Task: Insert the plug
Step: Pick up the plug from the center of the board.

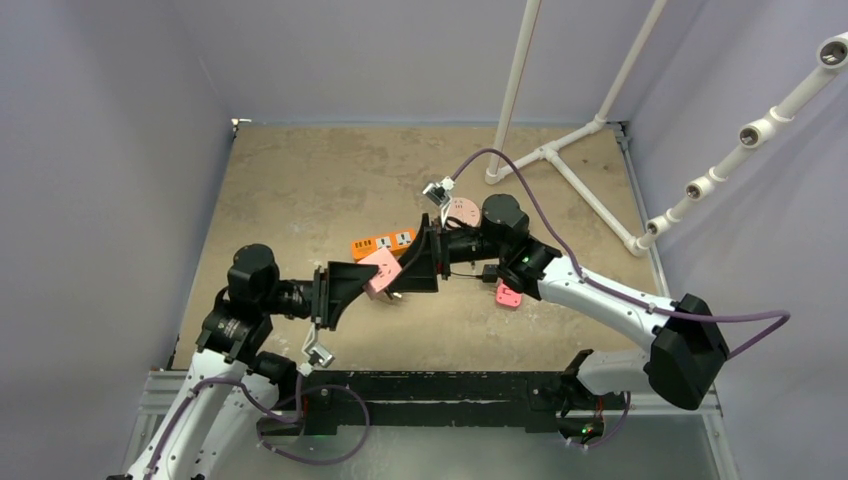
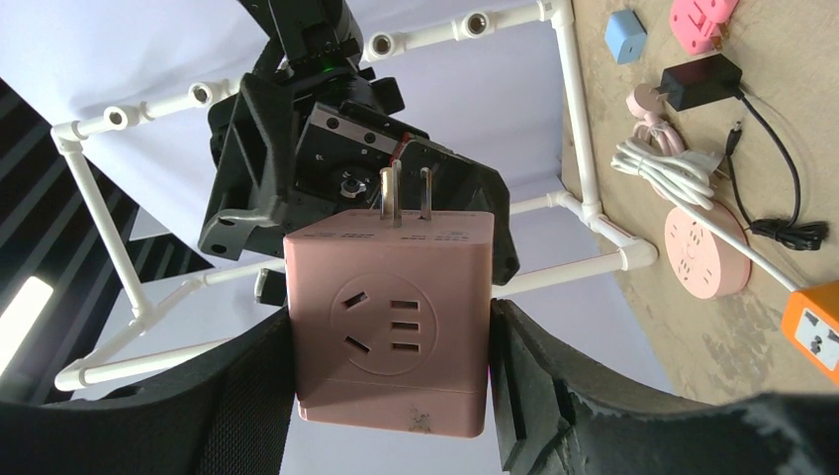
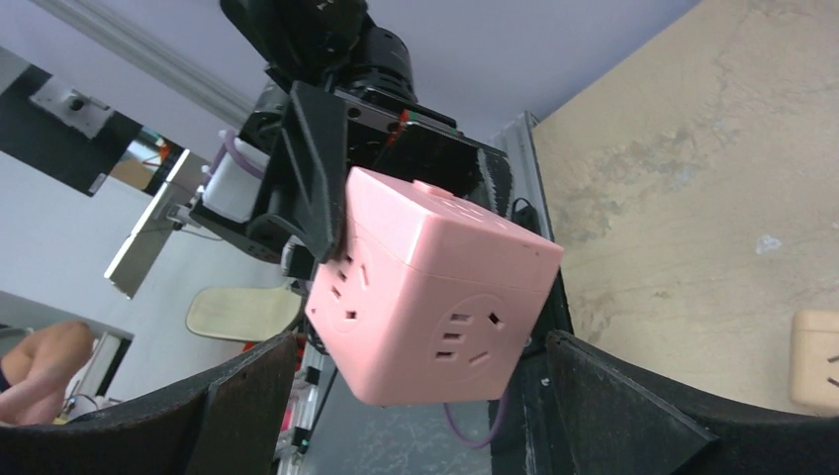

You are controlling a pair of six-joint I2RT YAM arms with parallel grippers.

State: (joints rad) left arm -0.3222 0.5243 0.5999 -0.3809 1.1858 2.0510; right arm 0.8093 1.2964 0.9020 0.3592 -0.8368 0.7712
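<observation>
Blue adapter (image 2: 624, 36) and black charger (image 2: 700, 81) (cord trailing) lie near white pipe frame (image 1: 548, 153).

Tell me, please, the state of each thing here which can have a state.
Pink cube adapter: gripped, lifted off the table, prongs bare.
Left end effector: shut on the cube adapter.
Right end effector: open, straddling the cube.
Orange power strip: flat on the table, visible socket empty.
Round pink socket: flat on the table, nothing plugged in.
Black charger: lying on the table, unplugged.
</observation>
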